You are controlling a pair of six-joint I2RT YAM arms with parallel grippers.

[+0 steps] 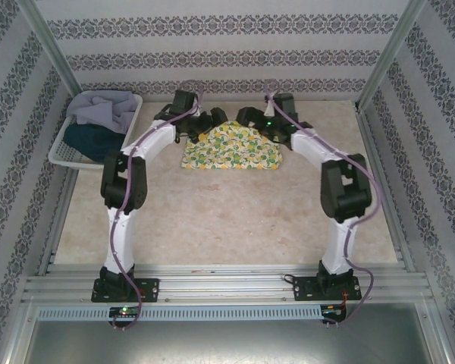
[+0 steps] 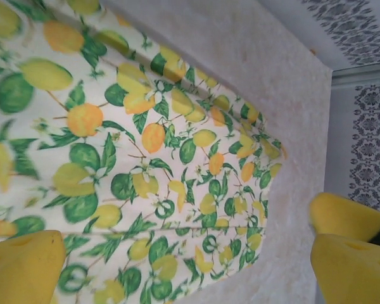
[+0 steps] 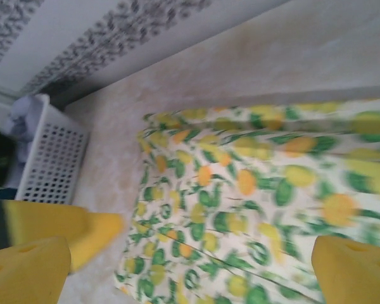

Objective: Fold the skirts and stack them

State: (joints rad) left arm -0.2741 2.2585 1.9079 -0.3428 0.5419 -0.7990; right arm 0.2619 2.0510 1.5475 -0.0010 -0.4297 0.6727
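Jaws wide apart on left gripper (image 2: 187, 266) and right gripper (image 3: 190, 269), over yellow skirt (image 1: 231, 152)

White lattice basket (image 1: 61, 157) at far-left corner of beige tabletop (image 1: 235, 220); patterned wallpaper walls (image 1: 212, 30); aluminium rails (image 1: 227, 287) along near edge.

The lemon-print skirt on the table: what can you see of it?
The skirt is thin-looking pale cloth printed with lemons, oranges, green leaves and white blossoms. It lies flat on the beige table, far middle, widening towards its near hem, a straight crease or seam across it. The left gripper and right gripper are open above its far edge, holding nothing.
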